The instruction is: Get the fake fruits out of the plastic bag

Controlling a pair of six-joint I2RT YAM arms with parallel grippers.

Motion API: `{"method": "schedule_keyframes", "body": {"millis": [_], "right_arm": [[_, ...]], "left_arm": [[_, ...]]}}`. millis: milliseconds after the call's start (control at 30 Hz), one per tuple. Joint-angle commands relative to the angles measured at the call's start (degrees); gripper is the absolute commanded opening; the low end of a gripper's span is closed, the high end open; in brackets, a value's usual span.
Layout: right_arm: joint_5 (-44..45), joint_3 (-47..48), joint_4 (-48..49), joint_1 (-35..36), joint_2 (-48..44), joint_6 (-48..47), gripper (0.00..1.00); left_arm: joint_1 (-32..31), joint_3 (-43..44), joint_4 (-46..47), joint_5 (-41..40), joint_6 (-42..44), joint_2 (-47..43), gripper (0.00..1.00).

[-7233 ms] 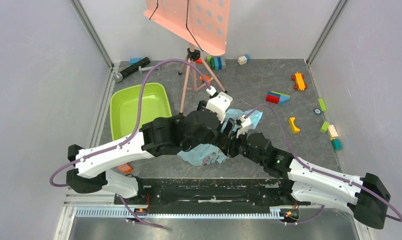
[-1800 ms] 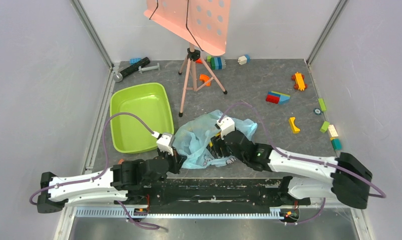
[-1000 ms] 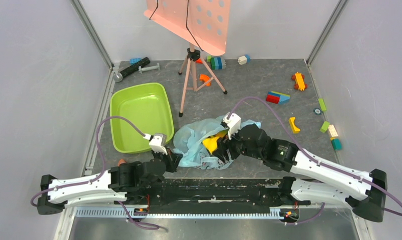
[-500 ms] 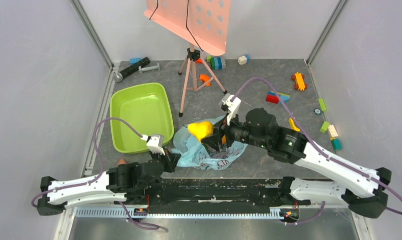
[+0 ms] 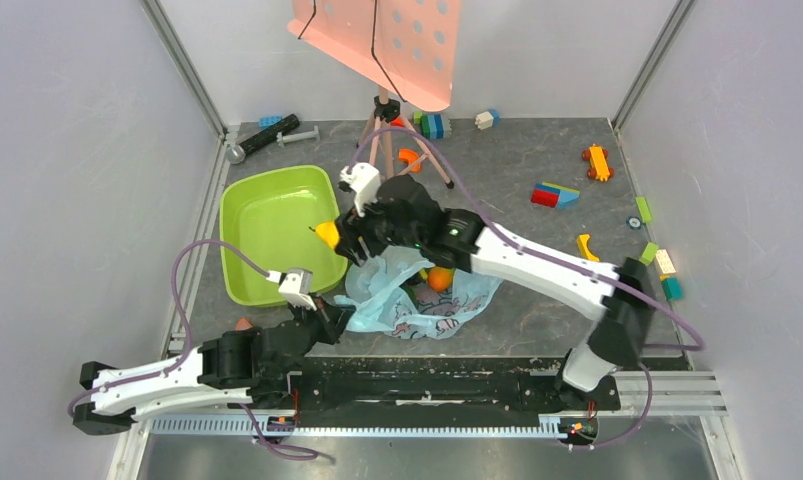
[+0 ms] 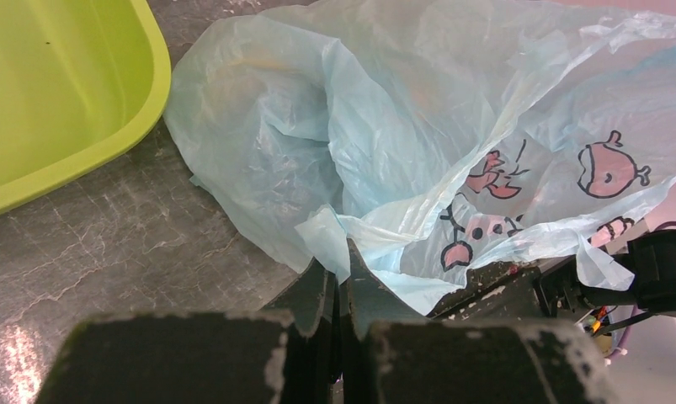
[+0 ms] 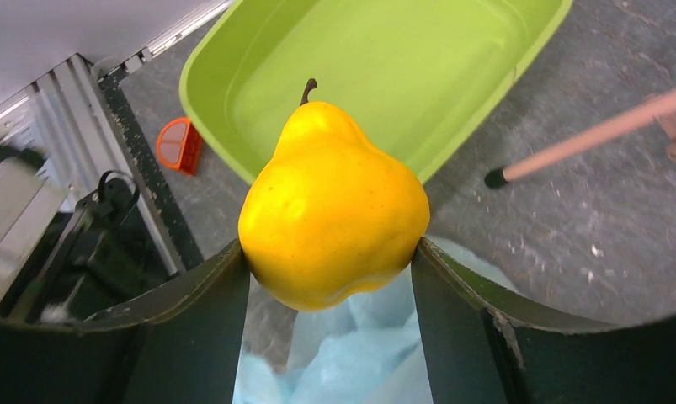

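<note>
While looking from above, found the right gripper (image 5: pixel 334 238) out over the right rim of the green tub (image 5: pixel 267 215), pinching a yellow pear (image 5: pixel 326 234). Checked the right wrist view: pear squeezed between both fingers (image 7: pixel 208 320), stem pointing away from the wrist, jaws held wide apart by its fat belly. Noted tub floor and rim directly behind it. Placed the pear clear of the bag (image 5: pixel 417 305), up and off to the bag's far left.

Found the bag crumpled on the grey table (image 5: pixel 507 170), just beside the tub's near right corner, printed pink figures showing on its near side. Spotted an orange fruit (image 5: pixel 438 278) lying in the bag's open folds. Could not tell what else lay under the film.

Saw the left gripper (image 6: pixel 341 268) low at the bag's near left edge, jaws pressed together on a twist of the thin film.

Logged also: pink tripod (image 5: pixel 382 150) standing beyond the tub; toy bricks (image 5: pixel 555 194) scattered far right, well apart from the bag; small orange piece (image 5: pixel 243 325) on the table near the tub's near edge.
</note>
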Motion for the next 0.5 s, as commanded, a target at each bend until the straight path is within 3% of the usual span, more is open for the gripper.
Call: {"method": "schedule_keyframes", "body": {"millis": [0, 267, 467], "right_arm": [[-5.4, 9.8, 3.8, -2.1, 8.8, -4.1, 0.45], [-17.3, 24.4, 2.5, -3.7, 26.0, -13.0, 0.45], [-19.9, 26.6, 4.1, -3.7, 32.1, -16.4, 0.48]], "left_arm": [[-0.3, 0.8, -2.2, -2.4, 0.0, -0.7, 0.02], [-0.3, 2.1, -2.3, -1.9, 1.2, 0.2, 0.02], [-0.3, 2.8, -2.5, -2.1, 2.2, 0.0, 0.02]]}}
